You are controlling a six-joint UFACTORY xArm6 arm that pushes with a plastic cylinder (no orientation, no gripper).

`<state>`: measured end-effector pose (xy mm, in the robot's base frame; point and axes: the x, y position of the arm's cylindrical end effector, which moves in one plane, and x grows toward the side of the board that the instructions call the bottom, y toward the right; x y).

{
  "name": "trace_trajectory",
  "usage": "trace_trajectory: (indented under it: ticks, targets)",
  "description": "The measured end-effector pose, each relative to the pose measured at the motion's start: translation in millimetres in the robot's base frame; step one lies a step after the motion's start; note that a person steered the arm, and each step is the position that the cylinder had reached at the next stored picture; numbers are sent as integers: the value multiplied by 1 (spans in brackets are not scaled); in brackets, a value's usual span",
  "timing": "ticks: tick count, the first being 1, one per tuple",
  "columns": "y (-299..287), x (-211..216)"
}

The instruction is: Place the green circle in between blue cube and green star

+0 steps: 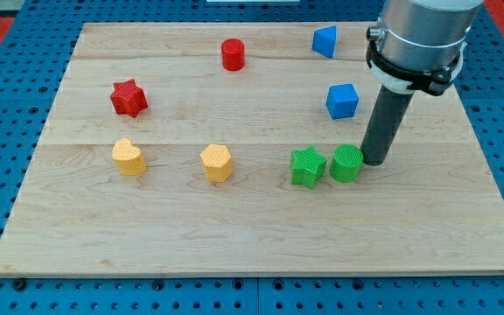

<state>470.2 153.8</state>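
The green circle (346, 164) is a short green cylinder on the wooden board, right of centre. The green star (307, 166) sits just to its left, touching or nearly touching it. The blue cube (341, 101) lies above them, towards the view's top. My tip (375, 160) stands on the board just right of the green circle, touching or almost touching its right side. The rod rises from there to the arm's grey body at the top right.
A second blue block (324, 41) lies near the top edge. A red cylinder (233, 54) is at top centre and a red star (129, 97) at left. A yellow heart (129, 157) and a yellow hexagon (217, 163) lie left of the green star.
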Motion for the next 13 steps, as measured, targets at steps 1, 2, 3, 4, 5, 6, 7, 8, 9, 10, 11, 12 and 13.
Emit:
trace_trajectory:
  ticks: [1, 2, 3, 4, 5, 6, 7, 8, 9, 10, 11, 12, 13]
  targets:
    - [21, 50]
    - [-20, 64]
    - [-32, 23]
    - [-32, 7]
    - [-32, 0]
    - [-28, -17]
    - [-6, -20]
    - [-16, -41]
    - [-33, -65]
    - [-53, -82]
    - [-53, -82]
    - [-53, -82]
    - [-36, -55]
